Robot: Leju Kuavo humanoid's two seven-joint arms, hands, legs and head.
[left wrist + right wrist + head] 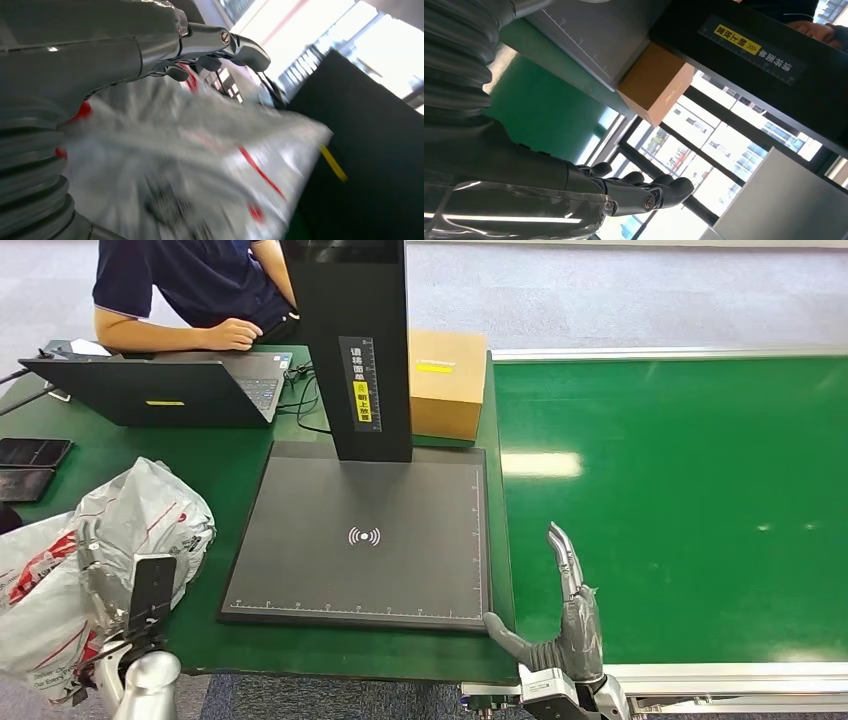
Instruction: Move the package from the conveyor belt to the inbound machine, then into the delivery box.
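A crumpled grey plastic package (140,515) with red print lies at the left of the green table, beside the inbound machine's black scan pad (360,540). My left hand (150,595) is raised right against its near side. In the blurred left wrist view the left hand (210,50) stretches over the package (200,165), and I see nothing between the thumb and fingers. My right hand (565,615) stands open with its fingers pointing up, at the near edge of the green conveyor belt (690,500). In the right wrist view the right hand (634,192) holds nothing.
The machine's black post (355,350) rises from the back of the pad, with a cardboard box (447,380) behind it. The package reaches to the near left. A person (200,290) sits at a laptop (160,390) at the far left; dark phones (30,455) lie nearby.
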